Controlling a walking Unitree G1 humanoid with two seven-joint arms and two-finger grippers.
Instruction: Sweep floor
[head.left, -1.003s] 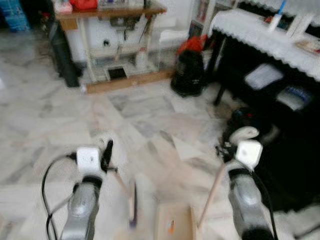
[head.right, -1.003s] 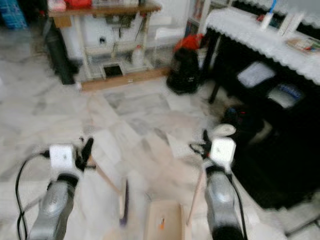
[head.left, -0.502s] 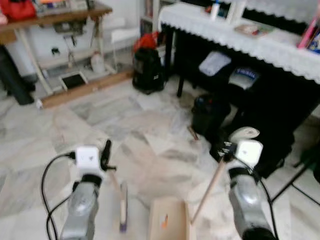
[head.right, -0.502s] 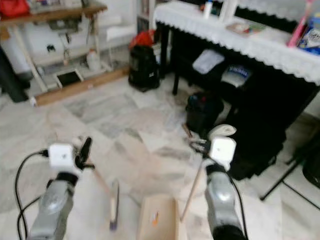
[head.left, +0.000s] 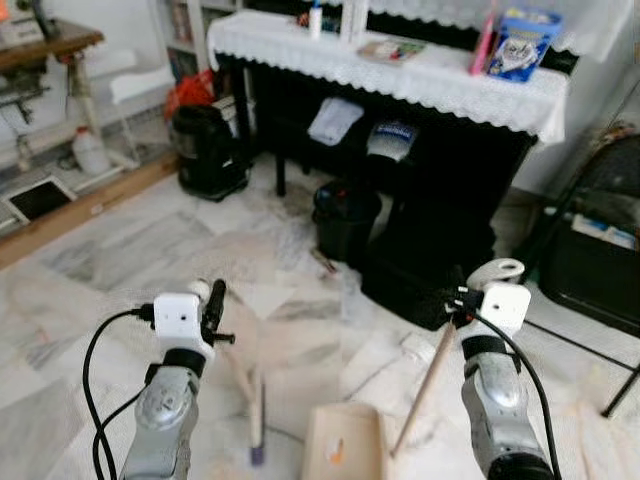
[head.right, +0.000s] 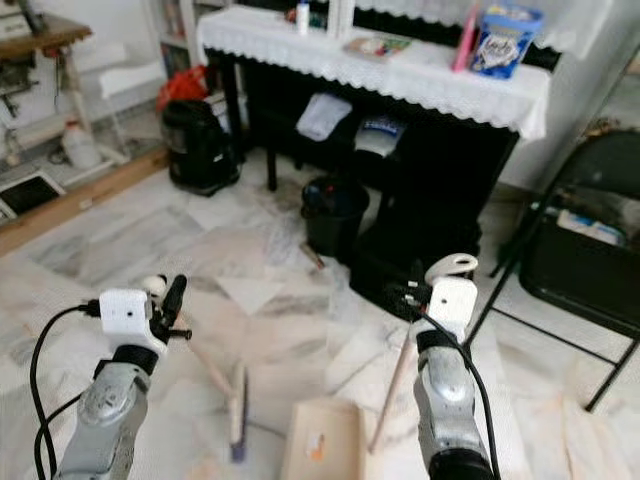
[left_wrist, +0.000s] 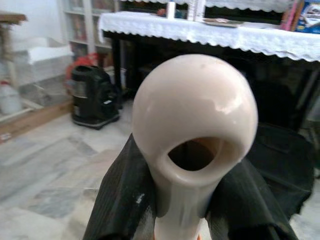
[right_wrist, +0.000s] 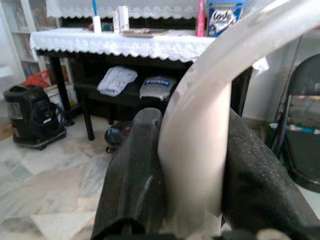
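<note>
My two silver arms reaching forward and down, left gripper (head.left: 212, 308) clamped on the broom handle (left_wrist: 192, 145), right gripper (head.left: 460, 300) clamped on the dustpan handle (right_wrist: 200, 145)

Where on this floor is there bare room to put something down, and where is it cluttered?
Open marble lies left of the black vacuum, toward the wooden plank. Ahead it is crowded: a black bin, a black bag and a small brown object sit before the cloth-covered table; a folding chair stands at right.
</note>
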